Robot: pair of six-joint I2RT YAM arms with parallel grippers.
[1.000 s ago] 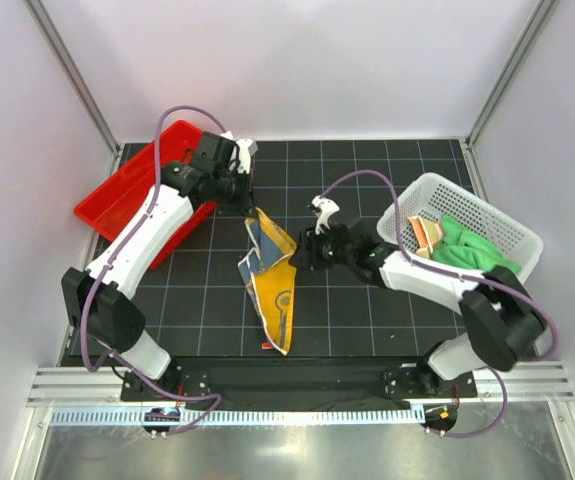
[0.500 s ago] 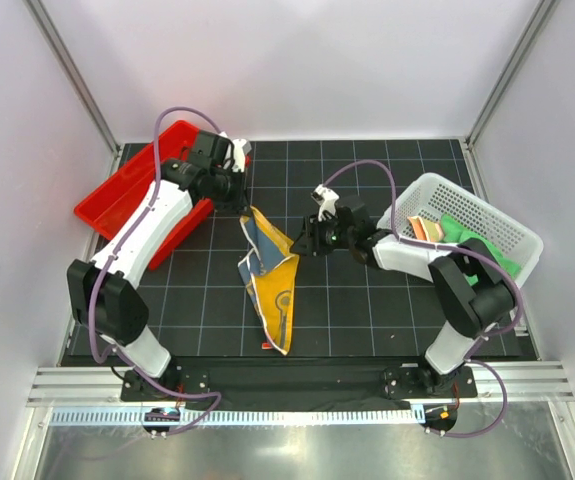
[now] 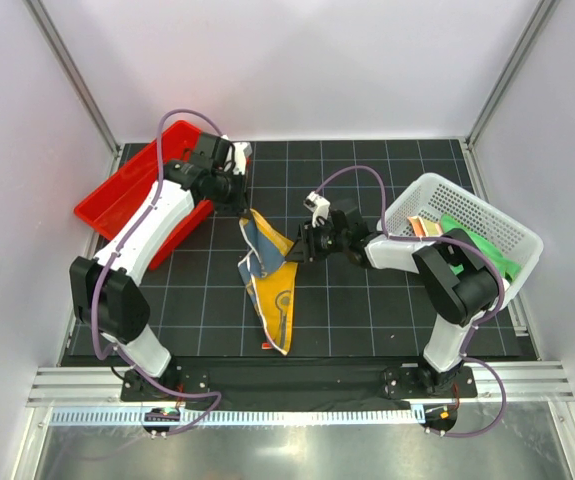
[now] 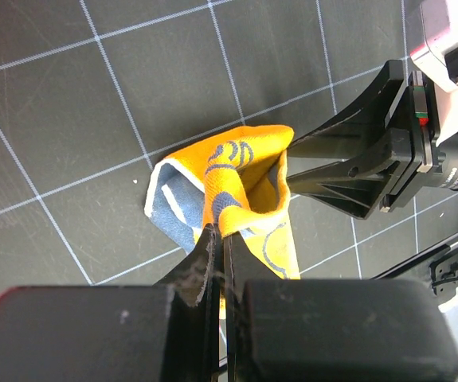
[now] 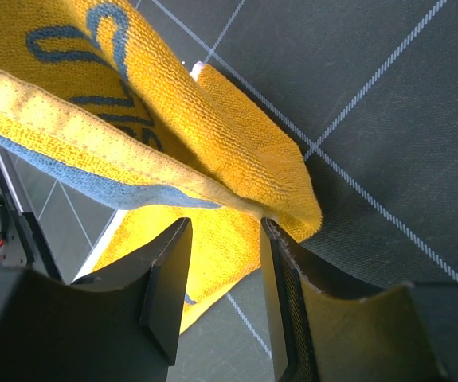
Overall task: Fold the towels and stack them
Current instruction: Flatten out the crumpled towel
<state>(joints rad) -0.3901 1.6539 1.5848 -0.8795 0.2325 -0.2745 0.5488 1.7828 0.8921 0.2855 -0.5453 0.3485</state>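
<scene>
The yellow-orange towel (image 3: 272, 285) with grey lettering hangs crumpled over the mat's middle. My left gripper (image 3: 246, 208) is shut on its top corner, and the wrist view (image 4: 222, 235) shows the jaws pinching the cloth (image 4: 244, 183). My right gripper (image 3: 295, 254) is open at the towel's right edge. In its wrist view (image 5: 225, 231) the jaws straddle a fold of the towel (image 5: 213, 135) without closing. The green towel (image 3: 472, 250) and the pastel dotted towel (image 3: 425, 228) lie in the white basket (image 3: 497, 215).
A red tray (image 3: 117, 195) sits at the back left under the left arm. The white basket stands at the right side of the black gridded mat (image 3: 367, 310).
My right gripper has moved left, up to the towel's right edge. The left gripper has kept hold of the top corner and shifted slightly left and down.
</scene>
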